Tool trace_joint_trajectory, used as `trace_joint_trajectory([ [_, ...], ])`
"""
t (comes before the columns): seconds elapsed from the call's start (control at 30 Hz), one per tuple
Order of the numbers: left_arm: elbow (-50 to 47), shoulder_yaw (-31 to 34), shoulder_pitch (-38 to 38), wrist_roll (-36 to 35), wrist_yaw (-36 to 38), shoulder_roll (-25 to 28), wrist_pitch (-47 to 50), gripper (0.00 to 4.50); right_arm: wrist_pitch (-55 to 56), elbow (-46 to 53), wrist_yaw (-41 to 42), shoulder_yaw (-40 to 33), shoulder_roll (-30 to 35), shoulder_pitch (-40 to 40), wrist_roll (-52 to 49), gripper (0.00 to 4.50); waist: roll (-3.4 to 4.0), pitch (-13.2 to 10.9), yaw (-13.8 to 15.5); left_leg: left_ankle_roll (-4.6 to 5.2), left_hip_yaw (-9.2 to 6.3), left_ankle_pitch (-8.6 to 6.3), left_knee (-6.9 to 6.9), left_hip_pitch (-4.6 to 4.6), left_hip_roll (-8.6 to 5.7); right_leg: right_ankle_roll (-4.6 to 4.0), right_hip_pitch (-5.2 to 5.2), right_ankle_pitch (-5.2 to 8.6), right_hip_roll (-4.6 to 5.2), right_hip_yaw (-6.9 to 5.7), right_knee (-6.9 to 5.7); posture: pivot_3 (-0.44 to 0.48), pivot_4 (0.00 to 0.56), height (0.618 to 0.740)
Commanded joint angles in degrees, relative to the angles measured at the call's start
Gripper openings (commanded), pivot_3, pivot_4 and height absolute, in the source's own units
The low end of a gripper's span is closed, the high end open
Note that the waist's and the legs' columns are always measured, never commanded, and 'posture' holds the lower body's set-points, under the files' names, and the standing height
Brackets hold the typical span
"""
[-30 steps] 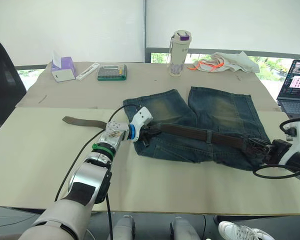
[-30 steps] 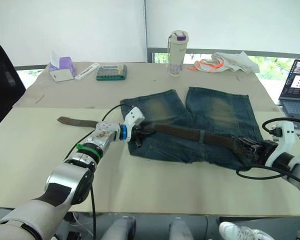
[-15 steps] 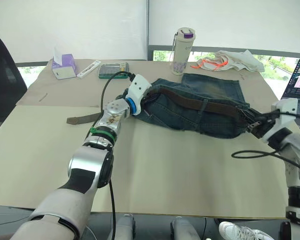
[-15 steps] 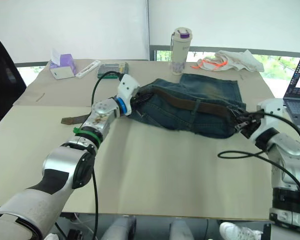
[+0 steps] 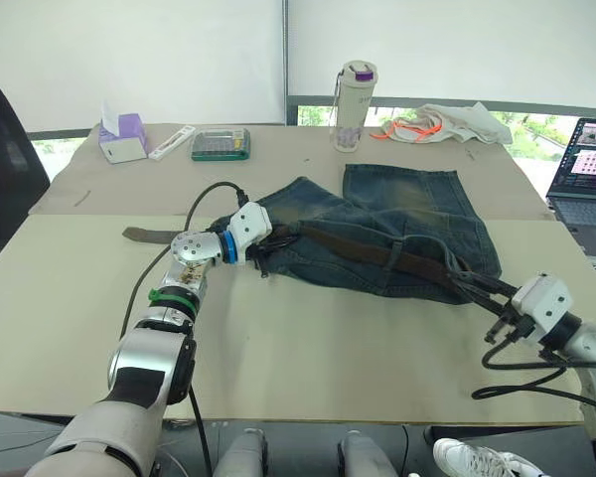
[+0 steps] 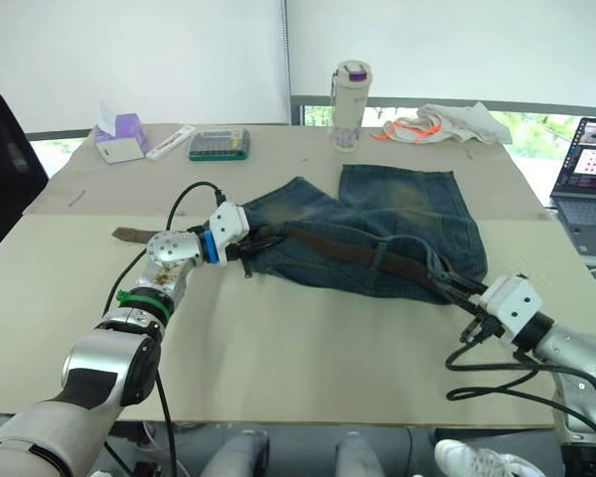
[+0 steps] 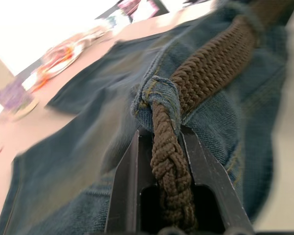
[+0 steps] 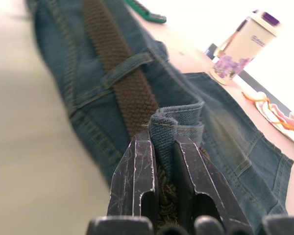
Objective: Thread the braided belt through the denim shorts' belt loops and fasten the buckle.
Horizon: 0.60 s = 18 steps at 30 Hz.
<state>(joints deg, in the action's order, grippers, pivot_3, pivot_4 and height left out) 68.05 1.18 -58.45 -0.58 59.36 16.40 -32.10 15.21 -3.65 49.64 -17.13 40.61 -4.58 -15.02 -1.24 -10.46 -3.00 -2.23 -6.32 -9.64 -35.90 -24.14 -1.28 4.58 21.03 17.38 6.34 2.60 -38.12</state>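
The shorts (image 5: pixel 377 238) lie on the table (image 5: pixel 308 348). The left gripper (image 7: pixel 166 147) pinches the belt (image 7: pixel 206 73) where it leaves a loop (image 7: pixel 154 93). The right gripper (image 8: pixel 164 152) pinches the waistband, with belt between its fingers.

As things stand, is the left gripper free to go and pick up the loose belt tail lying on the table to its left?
Probably not yet. The left gripper is shut on the braided belt at a belt loop of the denim shorts. The loose tail lies unobstructed on the table, but the gripper must let go first.
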Motion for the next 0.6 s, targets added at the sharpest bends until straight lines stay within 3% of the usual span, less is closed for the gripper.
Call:
trace_joint_trajectory([
  [0.03,0.48,1.45,-2.85,-1.76,0.03,0.19,2.22,0.49,-1.88,1.82,-0.98,0.22,-0.12,-2.15,-1.66,0.09,0.00,0.00,0.14,0.00,0.00,0.00,0.00,0.00,0.00,0.00,0.00,0.00,0.00,-0.01,0.00,0.000,0.150,0.740],
  [0.07,0.92,1.77,-3.19,-2.03,0.07,0.22,3.19,1.00,-2.72,2.02,-1.18,0.29,-0.21,-2.55,-1.88,0.09,0.00,0.00,0.25,0.00,0.00,0.00,0.01,-0.01,0.00,0.00,0.02,0.00,0.00,-0.01,0.00,0.000,0.150,0.740],
  [0.2,1.67,3.15,-3.86,-2.96,-1.44,-0.19,3.59,2.30,-5.64,2.90,-2.35,0.14,-0.80,-4.18,-2.69,0.09,0.00,0.00,0.31,0.00,0.00,0.00,0.00,-0.02,-0.01,0.00,0.03,0.00,0.00,-0.01,0.00,0.000,0.150,0.740],
  [0.33,0.71,5.22,-3.84,-7.57,9.64,-1.27,10.01,3.67,-6.29,3.83,-2.38,0.07,-0.61,-3.86,-2.61,0.09,0.00,0.00,0.33,0.00,0.00,0.00,0.00,-0.02,0.00,0.00,0.04,0.00,0.00,-0.02,-0.04,0.000,0.150,0.740],
  [0.4,0.26,5.98,-3.93,-9.51,14.56,-1.16,15.38,3.67,-6.12,4.06,-2.27,-0.16,-0.35,-2.80,-2.30,0.09,0.00,0.00,0.30,0.00,0.00,0.00,0.00,-0.03,0.00,0.00,0.04,0.00,0.00,-0.02,-0.03,0.000,0.150,0.740],
  [0.57,-0.31,6.28,-3.89,-10.27,17.62,-0.95,20.79,3.67,-6.09,4.30,-2.47,-0.28,-0.12,-1.99,-2.08,0.09,0.00,0.00,0.25,0.00,-0.01,0.00,0.00,-0.03,0.00,0.00,0.04,0.00,-0.01,-0.02,-0.04,0.000,0.150,0.740],
  [0.6,-0.34,6.39,-3.89,-10.28,17.67,-0.97,21.34,3.42,-6.21,4.35,-2.62,-0.25,-0.12,-2.02,-2.06,0.09,0.00,0.00,0.24,0.00,0.00,0.00,-0.01,-0.03,0.00,0.00,0.04,0.00,0.00,-0.01,-0.04,0.000,0.150,0.740],
])
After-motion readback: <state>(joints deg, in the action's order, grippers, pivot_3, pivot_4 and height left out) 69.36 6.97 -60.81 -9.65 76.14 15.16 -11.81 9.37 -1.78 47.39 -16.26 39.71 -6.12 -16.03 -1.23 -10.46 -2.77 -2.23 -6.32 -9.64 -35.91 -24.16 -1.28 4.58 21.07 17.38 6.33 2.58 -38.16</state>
